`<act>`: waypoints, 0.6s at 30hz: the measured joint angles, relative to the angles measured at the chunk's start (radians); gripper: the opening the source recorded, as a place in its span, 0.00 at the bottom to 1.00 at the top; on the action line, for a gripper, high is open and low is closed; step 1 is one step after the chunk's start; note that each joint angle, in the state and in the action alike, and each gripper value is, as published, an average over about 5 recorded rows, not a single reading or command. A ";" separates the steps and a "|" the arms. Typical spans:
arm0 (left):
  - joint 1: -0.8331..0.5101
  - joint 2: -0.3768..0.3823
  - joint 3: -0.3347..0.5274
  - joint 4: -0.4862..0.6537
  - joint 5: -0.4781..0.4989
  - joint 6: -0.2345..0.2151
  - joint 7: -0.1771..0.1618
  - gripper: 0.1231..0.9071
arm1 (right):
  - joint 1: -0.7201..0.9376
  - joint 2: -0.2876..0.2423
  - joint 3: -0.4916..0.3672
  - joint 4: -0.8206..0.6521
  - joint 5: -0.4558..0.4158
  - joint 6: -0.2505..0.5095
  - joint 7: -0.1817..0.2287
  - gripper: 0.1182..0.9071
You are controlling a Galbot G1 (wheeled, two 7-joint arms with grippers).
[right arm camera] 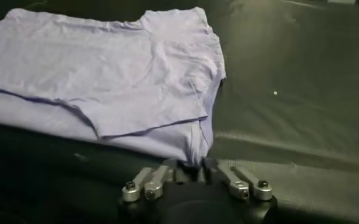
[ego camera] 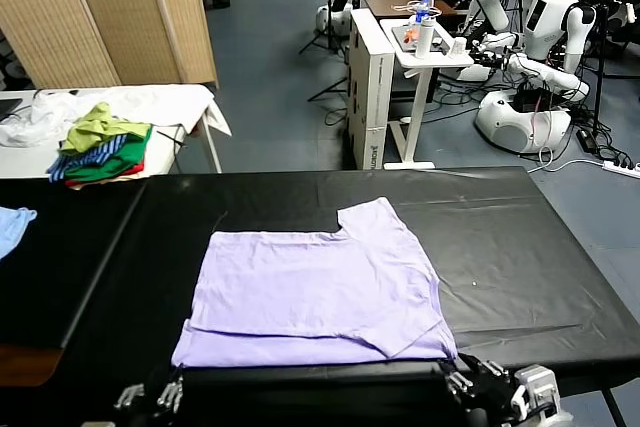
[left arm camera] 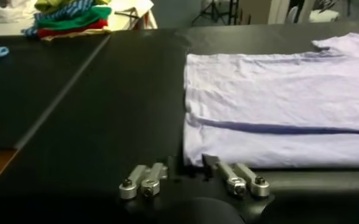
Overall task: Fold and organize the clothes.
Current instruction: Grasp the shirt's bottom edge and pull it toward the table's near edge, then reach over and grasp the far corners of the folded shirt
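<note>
The pale lavender T-shirt lies flat on the black table, partly folded, with one sleeve pointing to the far right and a folded layer on top. No print shows. My left gripper is at the table's near edge by the shirt's near left corner; in the left wrist view it is open and empty, just short of the shirt. My right gripper is at the near right corner; in the right wrist view it is open, with the corner of the shirt lying at its fingertips.
A pile of green, yellow, striped and red clothes sits on a white table at the back left. A light blue cloth lies at the far left edge. A white cart and parked robots stand beyond the table.
</note>
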 joint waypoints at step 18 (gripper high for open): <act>-0.549 0.255 0.052 0.258 -0.500 0.104 -0.133 1.00 | 0.809 0.078 -0.508 -0.515 -0.041 -0.067 0.072 1.00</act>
